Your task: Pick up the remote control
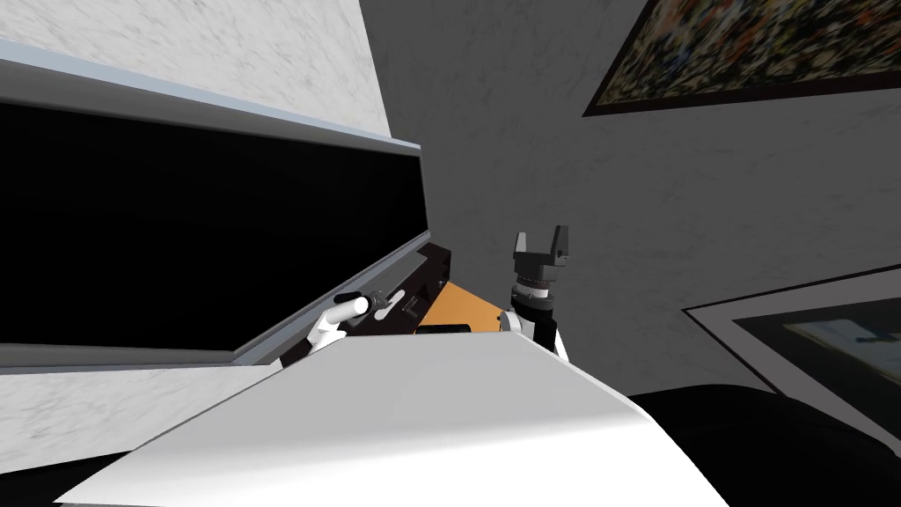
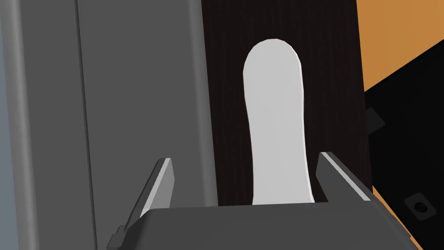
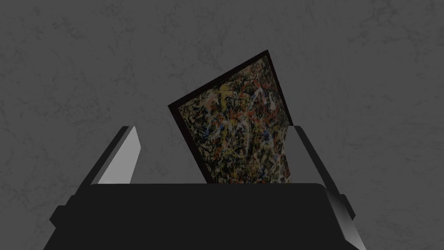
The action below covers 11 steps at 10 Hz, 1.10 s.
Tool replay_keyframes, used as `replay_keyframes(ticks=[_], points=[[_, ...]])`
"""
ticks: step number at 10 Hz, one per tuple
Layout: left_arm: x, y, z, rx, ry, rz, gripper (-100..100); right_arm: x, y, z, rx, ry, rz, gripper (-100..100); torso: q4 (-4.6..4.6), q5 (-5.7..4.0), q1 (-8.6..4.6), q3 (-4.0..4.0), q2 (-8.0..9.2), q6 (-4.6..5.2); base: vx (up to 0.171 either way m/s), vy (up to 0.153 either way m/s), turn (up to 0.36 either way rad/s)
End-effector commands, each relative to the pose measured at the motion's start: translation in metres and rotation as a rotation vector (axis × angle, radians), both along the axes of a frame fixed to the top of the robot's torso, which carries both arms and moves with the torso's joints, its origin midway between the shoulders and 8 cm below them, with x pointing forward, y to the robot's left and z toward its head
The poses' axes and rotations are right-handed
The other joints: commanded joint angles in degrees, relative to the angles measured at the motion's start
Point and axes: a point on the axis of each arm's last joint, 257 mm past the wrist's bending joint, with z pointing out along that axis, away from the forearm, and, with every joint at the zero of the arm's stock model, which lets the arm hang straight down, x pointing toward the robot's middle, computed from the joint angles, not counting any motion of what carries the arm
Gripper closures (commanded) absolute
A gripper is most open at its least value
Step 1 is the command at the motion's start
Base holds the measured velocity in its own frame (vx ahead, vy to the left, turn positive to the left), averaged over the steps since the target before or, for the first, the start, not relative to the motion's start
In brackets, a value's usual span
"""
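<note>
On the dark TV stand (image 1: 437,264), below the grey-framed television (image 1: 211,229), the left gripper (image 1: 384,304) works low. The right gripper (image 1: 541,238) is raised near the wall.

Along the left wrist, the white remote control (image 2: 275,121) lies lengthwise on the stand between spread blades — nearer one, touching neither. I'd shift sideways to centre it, lower until both blades flank it, then close gently — off-centre, it may skid.

In the right wrist view, the blades stand apart, holding nothing.
</note>
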Motion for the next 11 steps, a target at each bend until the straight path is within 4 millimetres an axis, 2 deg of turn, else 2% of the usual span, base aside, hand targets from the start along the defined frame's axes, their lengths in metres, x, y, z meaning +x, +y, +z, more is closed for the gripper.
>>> replay_keyframes(ticks=[1, 2, 3, 4, 5, 6, 9, 11], points=[[-0.019, 0.005, -0.014, -0.031, 0.071, 0.022, -100, 0.0, 0.0, 0.0, 0.0, 0.0, 0.0, 0, 0.0, 0.0, 0.0, 0.0, 0.0, 0.0, 0.057, -0.022, -0.114], [-0.021, 0.004, -0.015, -0.034, 0.081, 0.02, -100, 0.0, 0.0, 0.0, 0.0, 0.0, 0.0, 0, 0.0, -0.01, -0.01, -0.01, -0.03, 0.01, 0.049, -0.016, -0.04], [-0.035, 0.008, -0.025, -0.057, 0.137, 0.04, -100, 0.0, 0.0, 0.0, 0.0, 0.0, 0.0, 0, 0.0, -0.01, -0.01, 0.0, -0.01, -0.01, 0.053, -0.019, -0.083], [-0.036, 0.007, -0.026, -0.059, 0.142, 0.039, -100, 0.0, 0.0, 0.0, 0.0, 0.0, 0.0, 0, 0.0, 0.0, 0.0, -0.01, -0.02, 0.0, 0.043, -0.01, -0.039], [-0.049, 0.011, -0.034, -0.08, 0.197, 0.057, -100, 0.0, 0.0, 0.0, 0.0, 0.0, 0.0, 0, 0.0, 0.0, 0.02, 0.01, 0.01, -0.01, 0.048, -0.009, -0.076], [-0.05, 0.01, -0.034, -0.081, 0.2, 0.057, -100, 0.0, 0.0, 0.0, 0.0, 0.0, 0.0, 0, 0.0, 0.0, 0.02, 0.0, 0.0, 0.0, 0.041, -0.004, -0.053], [-0.084, 0.021, -0.049, -0.129, 0.332, 0.11, -100, 0.0, 0.0, 0.0, 0.0, 0.0, 0.0, 0, -0.01, -0.01, 0.02, -0.03, -0.06, 0.0, 0.068, -0.011, -0.095], [-0.096, 0.024, -0.052, -0.143, 0.379, 0.124, -100, 0.0, 0.0, 0.0, 0.0, 0.0, 0.0, 0, -0.01, 0.01, 0.05, -0.03, -0.04, -0.02, 0.045, 0.002, -0.032]])
